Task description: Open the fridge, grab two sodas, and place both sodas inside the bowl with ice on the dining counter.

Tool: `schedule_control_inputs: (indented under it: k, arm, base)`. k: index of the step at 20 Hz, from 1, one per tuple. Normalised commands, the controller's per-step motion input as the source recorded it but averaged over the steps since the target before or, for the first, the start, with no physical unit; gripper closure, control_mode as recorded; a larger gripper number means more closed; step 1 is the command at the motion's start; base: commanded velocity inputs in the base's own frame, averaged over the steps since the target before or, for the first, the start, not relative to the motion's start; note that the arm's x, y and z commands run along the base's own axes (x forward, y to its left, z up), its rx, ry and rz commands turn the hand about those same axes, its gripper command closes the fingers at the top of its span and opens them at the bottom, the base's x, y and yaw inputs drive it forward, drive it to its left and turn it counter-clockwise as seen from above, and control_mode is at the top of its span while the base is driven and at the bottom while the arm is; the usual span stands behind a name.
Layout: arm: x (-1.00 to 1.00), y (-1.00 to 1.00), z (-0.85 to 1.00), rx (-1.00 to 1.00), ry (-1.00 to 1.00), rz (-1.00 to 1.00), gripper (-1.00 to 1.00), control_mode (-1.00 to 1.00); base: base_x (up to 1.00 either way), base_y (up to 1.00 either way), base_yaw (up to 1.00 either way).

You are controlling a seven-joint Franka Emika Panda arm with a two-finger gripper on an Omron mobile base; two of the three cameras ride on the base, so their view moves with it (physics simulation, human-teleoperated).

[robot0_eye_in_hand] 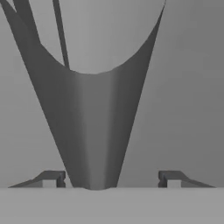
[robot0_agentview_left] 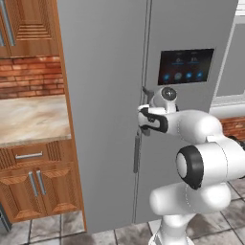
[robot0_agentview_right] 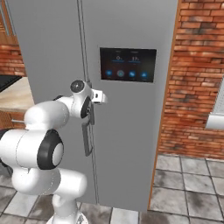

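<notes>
The fridge (robot0_agentview_left: pixel 110 95) fills the space straight ahead of the jaws: a tall matte-grey body with two doors, both shut, the seam between them running top to bottom just beside the gripper. On the door to the right of the jaws sits the black dispenser panel (robot0_agentview_left: pixel 185 66), a little above the gripper's level, its small blue icons lit. Well off to the left of the jaws, past the fridge's side, a marble worktop (robot0_agentview_left: pixel 28 117) lies on wooden cabinets (robot0_agentview_left: pixel 33 182) with grey bar pulls, backed by a red brick wall (robot0_agentview_left: pixel 31 76); more brick wall stands well off to the right of the fridge in the right base view. Grey stone floor tiles (robot0_agentview_right: pixel 183 192) lie far below the jaws.

The white arm (robot0_agentview_left: pixel 201 162) reaches forward from its base to the door seam. The gripper (robot0_eye_in_hand: pixel 109 178) sits at the fridge's vertical bar handle (robot0_eye_in_hand: pixel 94 144). In the hand view the handle rises as a grey bar straight between the two dark fingertips (robot0_eye_in_hand: pixel 54 177), which stand either side of it with a gap showing on each side, so the jaws are fairly wide and straddle the bar without pressing on it. From the base views, the handle's lower length (robot0_agentview_right: pixel 87 135) hangs just below the hand.
</notes>
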Motion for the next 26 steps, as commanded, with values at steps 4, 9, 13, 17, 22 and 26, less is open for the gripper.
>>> schedule_control_inputs:
  k: [4,9,13,17,22,26]
  arm:
    - [0.18,0.0,-0.02,0.0,0.04,0.0,1.0,-1.0]
    - [-0.23,-0.13,-0.02,0.01,0.04,-0.08,1.0,-1.0]
    - [-0.79,-0.35,0.0,0.04,0.0,-0.12,1.0,-1.0]
    - [-0.99,-0.38,0.0,0.03,0.0,-0.11,1.0,-1.0]
    - [-1.0,-0.54,0.0,0.04,0.0,-0.05,1.0,-1.0]
    - [-1.0,-0.65,0.0,0.07,0.03,-0.01,1.0,-1.0]
  base:
    - [0.0,0.0,0.0]
    - [0.0,0.0,0.0]
    - [0.0,0.0,0.0]
    - [0.0,0.0,0.0]
    - [0.0,0.0,0.0]
    - [0.0,0.0,0.0]
